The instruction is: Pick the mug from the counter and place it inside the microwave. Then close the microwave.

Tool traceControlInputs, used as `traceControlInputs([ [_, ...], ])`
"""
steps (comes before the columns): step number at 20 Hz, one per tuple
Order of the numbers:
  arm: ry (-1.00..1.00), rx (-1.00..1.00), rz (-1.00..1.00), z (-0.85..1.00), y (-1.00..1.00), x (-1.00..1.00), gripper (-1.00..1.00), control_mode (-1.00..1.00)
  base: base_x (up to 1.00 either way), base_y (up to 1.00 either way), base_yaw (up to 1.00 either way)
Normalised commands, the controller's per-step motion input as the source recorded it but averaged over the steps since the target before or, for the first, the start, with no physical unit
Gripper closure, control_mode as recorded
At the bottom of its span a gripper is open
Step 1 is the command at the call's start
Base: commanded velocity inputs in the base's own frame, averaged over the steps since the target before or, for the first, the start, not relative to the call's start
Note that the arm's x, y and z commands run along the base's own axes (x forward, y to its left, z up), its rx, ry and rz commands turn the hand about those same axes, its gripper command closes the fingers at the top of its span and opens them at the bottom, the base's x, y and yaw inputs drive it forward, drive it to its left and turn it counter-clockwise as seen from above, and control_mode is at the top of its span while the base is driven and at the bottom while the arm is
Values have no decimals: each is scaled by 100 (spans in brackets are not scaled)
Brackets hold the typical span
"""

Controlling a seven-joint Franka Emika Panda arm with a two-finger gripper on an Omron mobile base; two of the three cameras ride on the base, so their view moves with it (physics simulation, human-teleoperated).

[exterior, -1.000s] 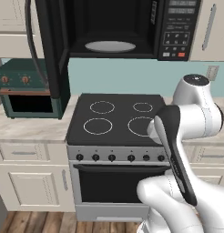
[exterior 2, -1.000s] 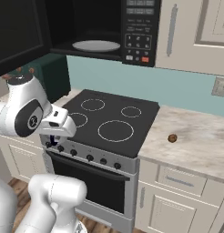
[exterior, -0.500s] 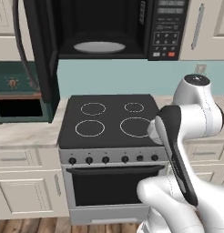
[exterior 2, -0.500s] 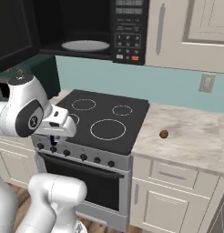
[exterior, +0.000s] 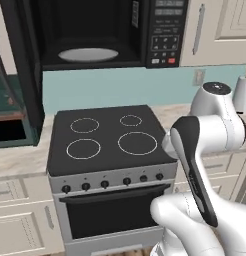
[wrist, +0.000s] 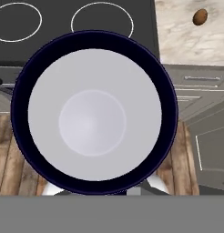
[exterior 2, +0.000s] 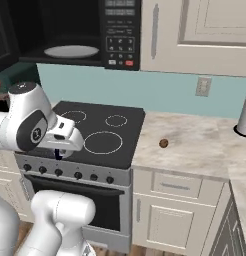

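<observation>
Directly above the stovetop (exterior: 107, 135), the microwave (exterior: 95, 35) has slid leftward in both base views: the base is driving. The gripper (exterior 2: 58, 152) clenches the mug (wrist: 93, 113) before the stove, so delivery remains.

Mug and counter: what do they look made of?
Mug: smooth matte silvery-white interior with a dark blue rim; could be glazed ceramic or enamelled metal, the render leaves it open. Counter: beige veined surface, looks like polished marble or stone.
</observation>
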Motion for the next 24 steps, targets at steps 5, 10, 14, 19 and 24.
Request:
traceControlInputs([
  [5, 0, 0, 0, 0, 0, 0, 100, 100, 52, 48, -12],
  [10, 0, 0, 0, 0, 0, 0, 100, 100, 26, 67, 0],
  [14, 0, 0, 0, 0, 0, 0, 100, 100, 9, 57, 0],
  [19, 0, 0, 0, 0, 0, 0, 100, 100, 54, 12, -1],
  [24, 0, 0, 0, 0, 0, 0, 100, 100, 61, -25, 6],
])
